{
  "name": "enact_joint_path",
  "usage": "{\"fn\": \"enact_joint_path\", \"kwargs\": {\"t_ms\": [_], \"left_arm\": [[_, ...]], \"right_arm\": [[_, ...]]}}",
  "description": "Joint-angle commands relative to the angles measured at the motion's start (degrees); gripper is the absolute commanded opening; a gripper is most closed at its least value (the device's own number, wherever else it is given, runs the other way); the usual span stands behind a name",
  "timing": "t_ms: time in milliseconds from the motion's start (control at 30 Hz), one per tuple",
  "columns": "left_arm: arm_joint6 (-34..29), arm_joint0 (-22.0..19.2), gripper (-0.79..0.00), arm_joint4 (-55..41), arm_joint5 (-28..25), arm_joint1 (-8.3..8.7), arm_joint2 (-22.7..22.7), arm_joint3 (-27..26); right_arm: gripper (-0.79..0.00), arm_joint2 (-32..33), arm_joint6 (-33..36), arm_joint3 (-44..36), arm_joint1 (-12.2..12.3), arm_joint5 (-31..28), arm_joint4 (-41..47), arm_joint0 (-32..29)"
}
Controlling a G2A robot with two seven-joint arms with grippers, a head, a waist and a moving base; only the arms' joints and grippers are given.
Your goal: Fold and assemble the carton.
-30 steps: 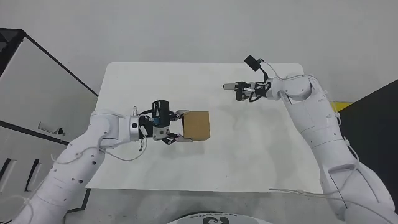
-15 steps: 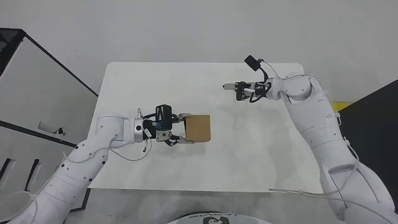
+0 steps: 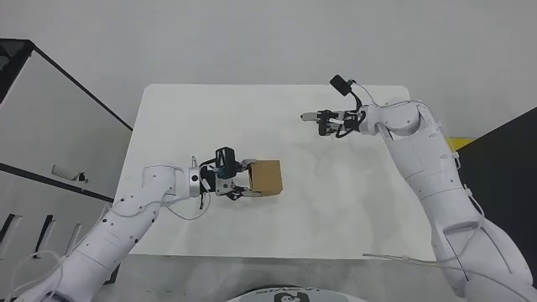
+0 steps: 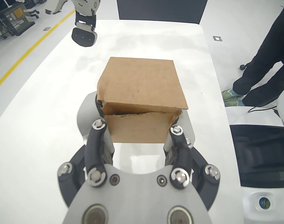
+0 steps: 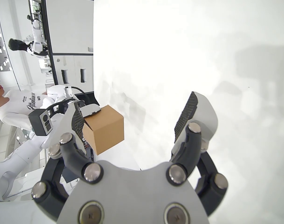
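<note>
Brown carton [image 3: 267, 176], held between left jaws, sits well apart from table [image 3: 352, 210] edges

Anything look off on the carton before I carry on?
Yes. On the carton, the side facing the left gripper isn't closed flush: the flap's edge is ragged, a dark gap shows under the top panel, and one top corner is crumpled.

The left hand [image 4: 138, 117] clasps the brown carton [image 4: 142, 89] by both sides on the white desk [image 4: 39, 117], with the right hand [image 4: 83, 37] hanging beyond it.
</note>
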Motion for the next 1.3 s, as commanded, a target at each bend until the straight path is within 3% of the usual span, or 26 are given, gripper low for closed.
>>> {"fn": "enact_joint_path", "kwargs": {"t_ms": [0,400,833,1267], "left_arm": [[1.73,-0.65,-0.785,1.02,0.71,-0.29,0.84,1.36],[2.89,-0.4,-0.785,0.27,2.15,-0.67,1.49,1.56],[8.63,-5.0,-0.785,2.79,2.38,-3.15,7.15,13.02],[20.68,-8.82,-0.785,7.87,4.6,-5.32,11.96,21.16]], "right_arm": [[0.0,0.0,0.0,0.0,0.0,0.0,0.0,0.0],[0.0,0.0,0.0,0.0,0.0,0.0,0.0,0.0],[0.0,0.0,0.0,0.0,0.0,0.0,0.0,0.0],[0.0,0.0,0.0,0.0,0.0,0.0,0.0,0.0]]}}
